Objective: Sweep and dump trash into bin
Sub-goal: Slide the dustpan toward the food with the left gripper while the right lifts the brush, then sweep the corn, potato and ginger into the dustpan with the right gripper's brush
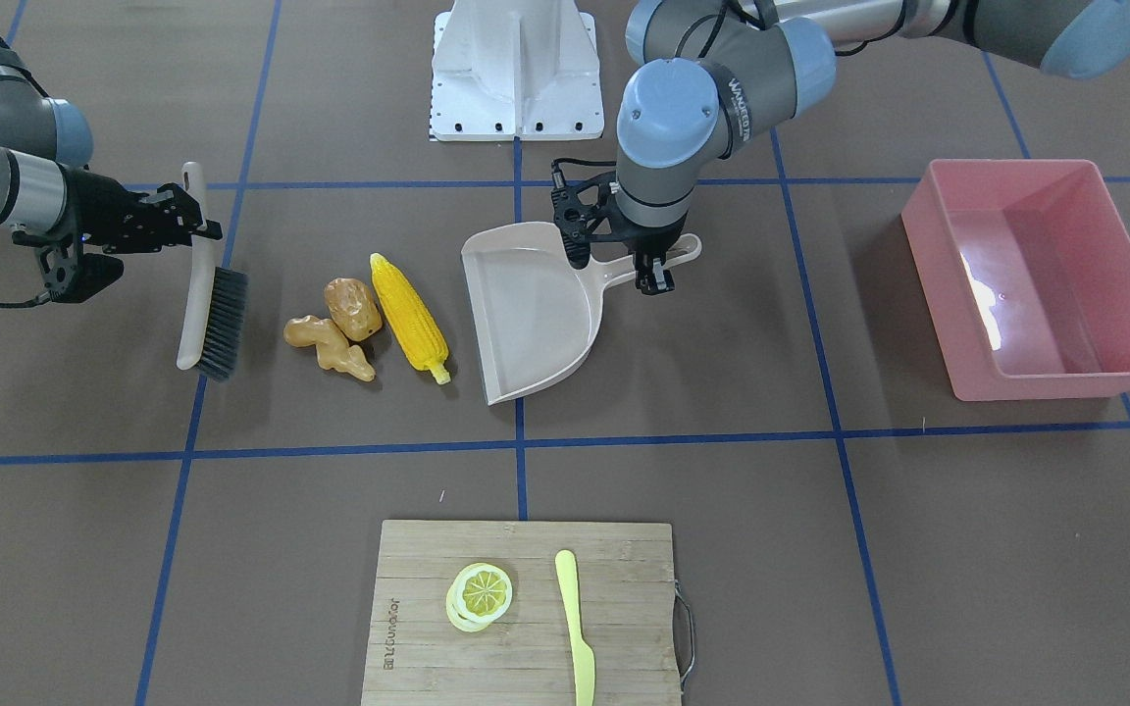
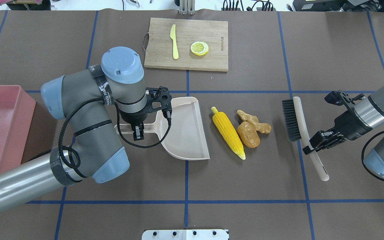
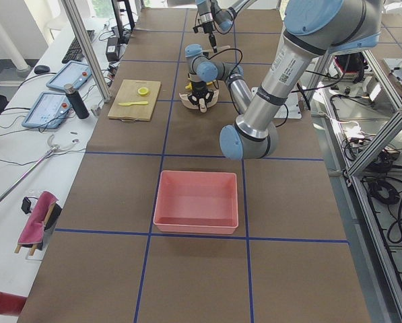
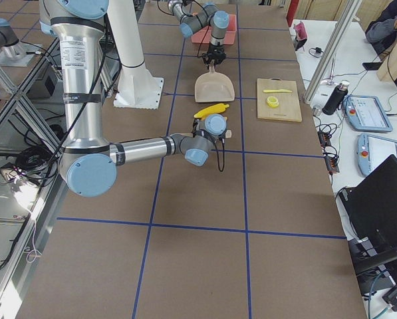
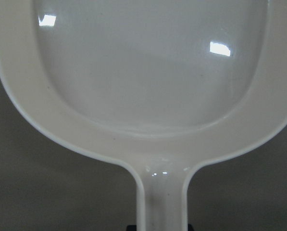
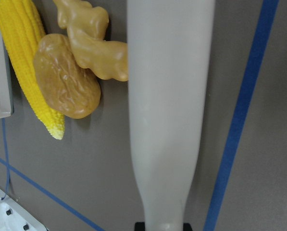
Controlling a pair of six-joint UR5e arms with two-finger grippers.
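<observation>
The trash lies in a cluster on the mat: a yellow corn cob (image 2: 228,135), a brown potato-like lump (image 2: 248,134) and a tan ginger root (image 2: 254,121). A beige dustpan (image 2: 185,128) is held tilted just left of the corn, its mouth facing it. My left gripper (image 2: 138,128) is shut on the dustpan's handle. Right of the trash, a brush (image 2: 303,130) is held in the air, bristles facing the trash, a short gap from the ginger. My right gripper (image 2: 312,145) is shut on its handle. The pink bin (image 1: 1075,387) sits empty at the table's far left, apart from both arms.
A bamboo cutting board (image 2: 212,60) at the far edge carries a lemon slice (image 2: 199,48) and a yellow knife (image 2: 174,46). The white robot base plate (image 2: 185,234) sits at the near edge. Blue tape lines cross the brown mat.
</observation>
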